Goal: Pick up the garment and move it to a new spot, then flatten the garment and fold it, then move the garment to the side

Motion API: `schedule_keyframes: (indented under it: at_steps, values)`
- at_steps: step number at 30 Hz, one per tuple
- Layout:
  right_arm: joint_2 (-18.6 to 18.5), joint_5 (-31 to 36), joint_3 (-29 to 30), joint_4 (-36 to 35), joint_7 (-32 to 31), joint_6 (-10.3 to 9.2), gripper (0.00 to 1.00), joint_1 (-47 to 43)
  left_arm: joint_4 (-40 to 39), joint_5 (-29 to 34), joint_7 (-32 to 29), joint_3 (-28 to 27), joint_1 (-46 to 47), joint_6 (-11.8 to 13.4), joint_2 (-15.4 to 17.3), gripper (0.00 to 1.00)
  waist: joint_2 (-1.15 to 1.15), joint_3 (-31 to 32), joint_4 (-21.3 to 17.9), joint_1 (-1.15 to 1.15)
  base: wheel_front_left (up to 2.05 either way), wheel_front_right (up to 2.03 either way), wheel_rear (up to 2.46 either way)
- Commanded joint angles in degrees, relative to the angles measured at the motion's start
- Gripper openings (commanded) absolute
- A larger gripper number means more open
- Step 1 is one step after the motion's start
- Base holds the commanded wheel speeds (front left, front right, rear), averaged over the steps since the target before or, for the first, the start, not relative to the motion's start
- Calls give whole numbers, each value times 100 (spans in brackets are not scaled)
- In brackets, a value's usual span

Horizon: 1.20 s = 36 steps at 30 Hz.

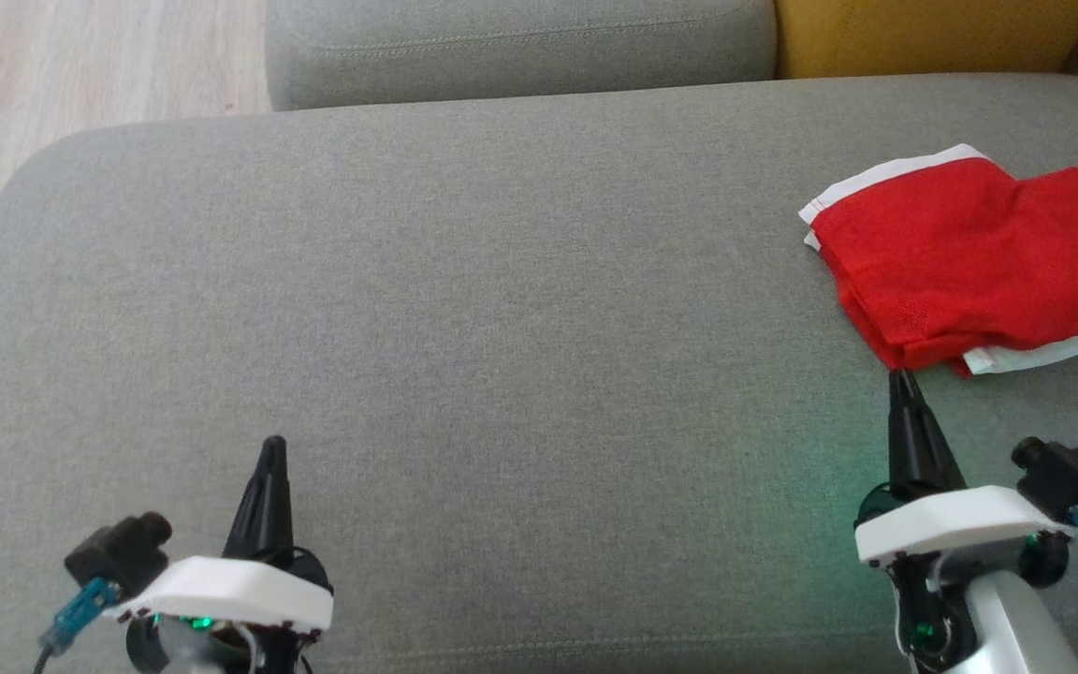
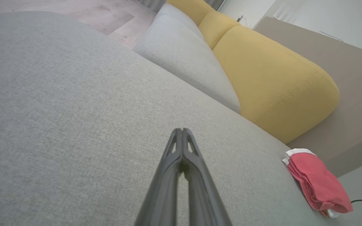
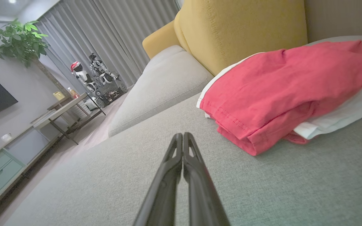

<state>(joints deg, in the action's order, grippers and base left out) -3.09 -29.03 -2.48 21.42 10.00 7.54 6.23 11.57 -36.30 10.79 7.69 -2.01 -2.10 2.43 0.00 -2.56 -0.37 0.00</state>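
Note:
The garment (image 1: pixel 960 262) is red with white edges and lies folded in a loose pile at the far right of the grey sofa seat (image 1: pixel 464 309). It also appears low on the right in the left wrist view, garment (image 2: pixel 317 182), and large at the upper right in the right wrist view, garment (image 3: pixel 281 91). My right gripper (image 1: pixel 902 379) is shut and empty, its tip just short of the garment's near edge. My left gripper (image 1: pixel 272 445) is shut and empty over bare seat at the lower left. Both pairs of fingers, left gripper (image 2: pixel 182 130) and right gripper (image 3: pixel 182 135), are pressed together.
A grey back cushion (image 1: pixel 520 47) and a yellow cushion (image 1: pixel 932 33) line the far edge of the seat. Wooden floor (image 1: pixel 80 65) lies beyond the seat's left end. A low table (image 3: pixel 61 114), a plant (image 3: pixel 20 42) and another robot (image 3: pixel 96 77) stand farther off.

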Motion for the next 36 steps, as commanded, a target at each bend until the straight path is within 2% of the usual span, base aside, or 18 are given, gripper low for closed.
schedule_keyframes:
  at_steps: [1, 36]
  values:
    - [-21, -195, 30, -225, -43, -1, 0, 192, -143, -162, -30, -131, 316, -41, 73, 0, 0, 4, 1, 0, 0, 0, 0]
    - [-23, -2448, 324, -414, -611, -3, 0, 117, -11, -2215, -580, -515, 490, -223, 125, 0, 0, 89, 14, 0, 0, 0, 0]
